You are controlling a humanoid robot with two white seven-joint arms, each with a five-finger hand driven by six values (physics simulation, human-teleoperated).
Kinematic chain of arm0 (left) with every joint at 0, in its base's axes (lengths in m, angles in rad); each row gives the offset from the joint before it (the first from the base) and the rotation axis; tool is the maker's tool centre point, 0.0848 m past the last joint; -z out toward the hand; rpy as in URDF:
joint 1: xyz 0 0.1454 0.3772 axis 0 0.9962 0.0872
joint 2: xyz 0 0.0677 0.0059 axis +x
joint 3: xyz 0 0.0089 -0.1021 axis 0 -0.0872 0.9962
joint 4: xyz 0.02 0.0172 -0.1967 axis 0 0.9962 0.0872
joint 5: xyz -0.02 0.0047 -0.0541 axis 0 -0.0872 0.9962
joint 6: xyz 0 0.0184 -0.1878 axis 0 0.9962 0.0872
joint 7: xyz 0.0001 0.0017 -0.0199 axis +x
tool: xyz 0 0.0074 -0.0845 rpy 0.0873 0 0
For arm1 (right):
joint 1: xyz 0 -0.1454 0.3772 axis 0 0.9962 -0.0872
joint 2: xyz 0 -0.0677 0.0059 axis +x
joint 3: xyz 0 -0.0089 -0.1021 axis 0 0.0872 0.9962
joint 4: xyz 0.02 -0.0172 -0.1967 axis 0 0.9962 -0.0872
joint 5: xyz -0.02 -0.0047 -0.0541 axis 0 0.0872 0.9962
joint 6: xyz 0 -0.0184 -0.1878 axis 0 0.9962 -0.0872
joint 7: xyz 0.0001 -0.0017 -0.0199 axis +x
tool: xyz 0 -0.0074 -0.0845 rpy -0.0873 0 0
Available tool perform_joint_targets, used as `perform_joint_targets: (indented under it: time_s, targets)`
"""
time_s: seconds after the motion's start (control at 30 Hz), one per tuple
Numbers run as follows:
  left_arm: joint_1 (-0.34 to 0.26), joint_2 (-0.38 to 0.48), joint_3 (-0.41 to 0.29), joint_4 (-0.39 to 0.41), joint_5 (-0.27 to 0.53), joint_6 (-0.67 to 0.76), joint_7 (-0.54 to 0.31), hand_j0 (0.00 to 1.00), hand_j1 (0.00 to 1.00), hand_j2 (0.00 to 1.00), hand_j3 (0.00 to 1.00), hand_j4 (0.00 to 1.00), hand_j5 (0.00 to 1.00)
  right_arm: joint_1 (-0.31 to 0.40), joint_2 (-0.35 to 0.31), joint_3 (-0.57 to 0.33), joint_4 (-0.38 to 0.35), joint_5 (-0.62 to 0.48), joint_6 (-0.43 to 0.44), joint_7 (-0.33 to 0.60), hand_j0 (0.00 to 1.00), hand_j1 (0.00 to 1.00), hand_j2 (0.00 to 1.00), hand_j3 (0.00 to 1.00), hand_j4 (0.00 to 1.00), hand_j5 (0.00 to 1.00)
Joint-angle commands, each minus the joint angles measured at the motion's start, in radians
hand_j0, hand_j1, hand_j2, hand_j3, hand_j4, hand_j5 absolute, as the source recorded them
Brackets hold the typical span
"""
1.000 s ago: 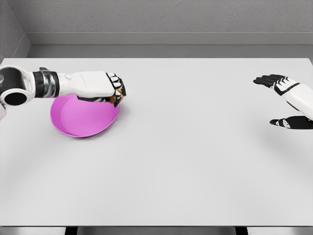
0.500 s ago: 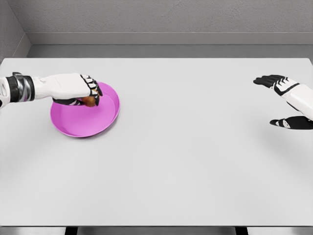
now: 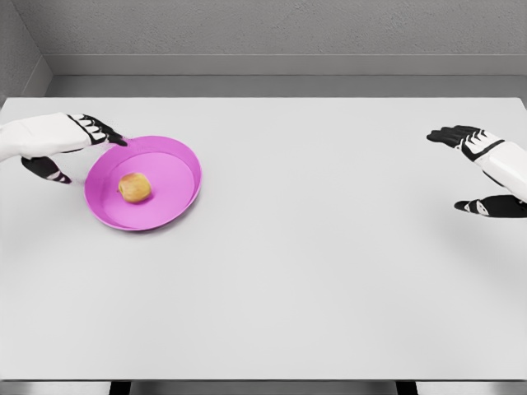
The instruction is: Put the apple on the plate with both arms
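Left hand (image 3: 66, 140) sits at the far left edge of the table (image 3: 329, 263), fingers spread wide and holding nothing; its dark fingertips (image 3: 115, 140) reach just to the upper-left rim of the plate. The thumb (image 3: 48, 170) hangs apart below, over the table surface. Plate (image 3: 177, 177) is magenta, round, shallow, lying flat on the left part of the table. Apple (image 3: 134, 188), yellow-brown, rests inside the plate, a little left of its centre, clear of the hand. Middle of the table is plain light grey. Right hand (image 3: 478, 164) shows at the far right edge, well apart from the plate, fingers extended and loose, gripping nothing. No brand, label or writing is legible on any object.
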Motion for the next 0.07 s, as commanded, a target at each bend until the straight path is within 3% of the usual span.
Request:
perform_joint_targets:
  time_s: [0.0,0.03]
  targets:
    - [0.000,0.062,0.048,0.010,0.032,0.002,0.001,1.00,1.00,1.00,1.00,1.00,1.00,0.000,-0.001,0.000,0.000,-0.008,0.003,-0.001,1.00,1.00,1.00,1.00,1.00,1.00]
    - [0.002,0.062,0.062,0.023,0.032,0.002,-0.001,1.00,1.00,1.00,1.00,1.00,1.00,0.000,-0.001,0.000,0.000,-0.008,0.003,-0.001,1.00,1.00,1.00,1.00,1.00,1.00]
